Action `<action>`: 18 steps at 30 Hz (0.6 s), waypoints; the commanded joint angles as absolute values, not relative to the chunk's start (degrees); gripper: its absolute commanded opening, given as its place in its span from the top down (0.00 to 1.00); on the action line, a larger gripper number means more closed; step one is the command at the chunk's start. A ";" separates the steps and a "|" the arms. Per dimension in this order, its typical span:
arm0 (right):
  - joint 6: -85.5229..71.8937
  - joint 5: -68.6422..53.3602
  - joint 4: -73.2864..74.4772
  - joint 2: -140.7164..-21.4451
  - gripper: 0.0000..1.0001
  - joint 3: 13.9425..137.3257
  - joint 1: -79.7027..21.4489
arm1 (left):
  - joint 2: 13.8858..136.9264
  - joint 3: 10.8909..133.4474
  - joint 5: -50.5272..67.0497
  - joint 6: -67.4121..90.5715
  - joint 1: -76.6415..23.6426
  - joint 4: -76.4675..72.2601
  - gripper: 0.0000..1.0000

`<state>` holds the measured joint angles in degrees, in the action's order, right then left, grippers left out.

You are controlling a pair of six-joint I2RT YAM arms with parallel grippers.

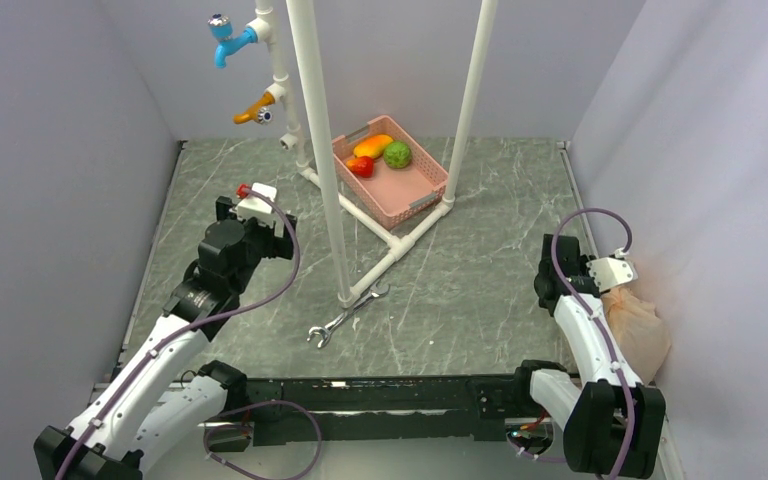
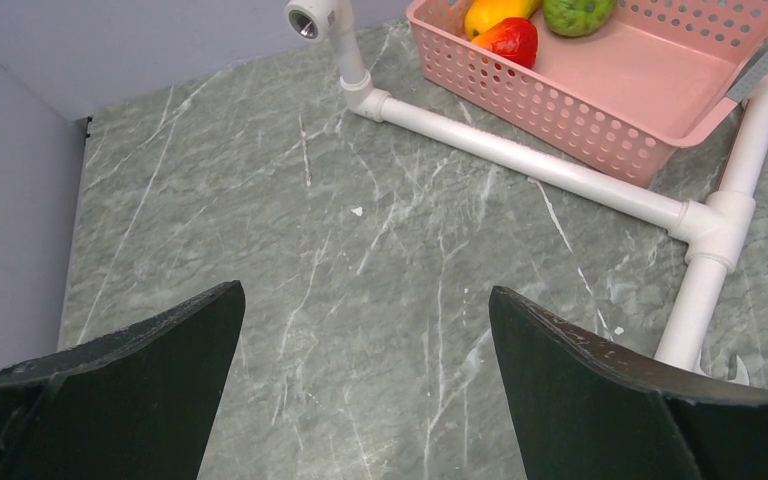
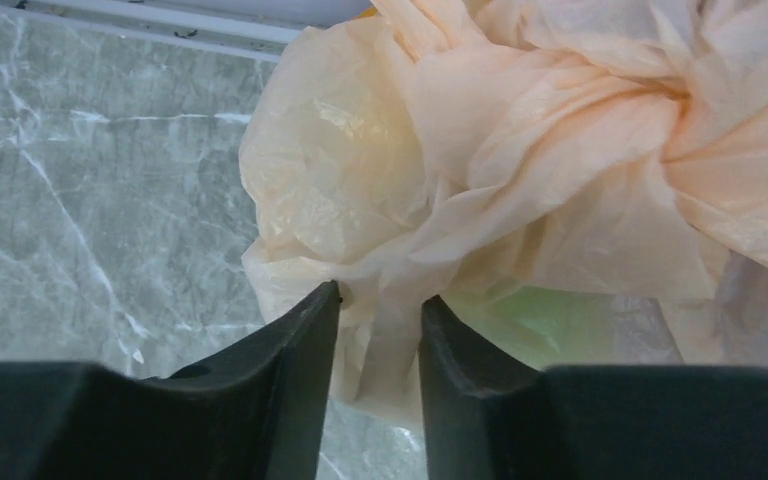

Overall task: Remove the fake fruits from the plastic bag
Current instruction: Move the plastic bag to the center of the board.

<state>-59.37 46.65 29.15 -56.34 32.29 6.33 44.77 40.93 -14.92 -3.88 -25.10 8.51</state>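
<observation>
The plastic bag [image 1: 642,325] is a crumpled peach-beige bundle at the table's right edge, against the wall. In the right wrist view it [image 3: 520,150] fills the upper right of the frame. My right gripper [image 3: 380,300] has its jaws narrowed on a fold of the bag, and the plastic fills the gap between the fingers [image 3: 300,350]. The fake fruits are hidden inside the bag; only a pale green patch [image 3: 545,320] shows through the plastic. My left gripper [image 2: 365,290] hangs open over bare table at the left, with nothing between its fingers.
A pink slotted basket [image 1: 430,190] at the back holds an orange fruit [image 1: 373,146], a red one [image 1: 362,166] and a green one [image 1: 397,154]. A white pipe frame [image 1: 325,150] with toy taps stands mid-table. A metal wrench [image 1: 345,315] lies by its foot.
</observation>
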 commanded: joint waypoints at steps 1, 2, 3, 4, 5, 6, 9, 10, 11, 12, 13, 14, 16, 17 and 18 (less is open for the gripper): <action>-56.35 44.57 24.64 -54.14 0.73 31.30 6.16 | 45.63 43.79 -14.61 -3.82 -25.31 8.17 0.01; -55.58 44.11 23.79 -53.56 0.80 31.10 6.07 | 45.80 43.96 -14.36 -3.58 -25.32 8.32 0.01; -54.65 42.97 22.56 -53.08 0.88 30.58 5.93 | 45.94 44.09 -13.91 -3.46 -25.35 8.55 0.01; -53.57 41.72 21.42 -52.63 0.92 30.31 5.77 | 45.96 44.19 -13.53 -3.37 -25.34 8.67 0.01; -52.56 40.68 20.43 -52.36 0.94 30.24 5.62 | 45.97 44.21 -13.28 -3.30 -25.33 8.70 0.01; -51.76 39.79 19.79 -52.23 0.97 30.31 5.06 | 46.01 44.18 -13.15 -3.26 -25.36 8.62 0.00; -49.76 38.64 19.04 -52.36 1.00 31.19 3.22 | 46.29 44.36 -13.37 -3.34 -25.38 8.76 0.01; -49.29 38.64 18.85 -52.51 1.00 31.25 2.18 | 46.35 44.45 -13.50 -3.34 -25.36 8.93 0.01; -49.03 38.73 18.75 -52.62 1.00 31.31 1.14 | 46.42 44.49 -13.52 -3.26 -25.37 9.08 0.01; -48.70 38.80 18.42 -52.75 1.00 31.32 -0.43 | 46.48 44.51 -13.46 -3.18 -25.39 9.11 0.01; -48.20 38.95 18.14 -52.81 1.00 31.19 -2.67 | 46.47 44.48 -13.40 -3.19 -25.34 9.03 0.01; -47.87 39.53 17.89 -53.01 1.00 31.20 -4.93 | 46.56 44.47 -13.31 -3.17 -25.31 8.97 0.01; -48.36 41.13 18.48 -53.74 1.00 31.74 -10.17 | 46.81 44.55 -13.09 -3.09 -25.35 8.96 0.01; -49.16 41.24 19.39 -54.39 1.00 32.21 -12.47 | 47.03 44.55 -13.00 -3.00 -25.36 8.99 0.01; -50.28 41.04 20.61 -55.24 1.00 32.91 -14.69 | 47.26 44.62 -12.83 -2.87 -25.33 9.01 0.01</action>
<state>-49.60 40.40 21.21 -53.52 30.26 -7.62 46.78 42.13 -14.15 -3.62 -25.12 9.58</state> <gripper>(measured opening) 0.009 0.994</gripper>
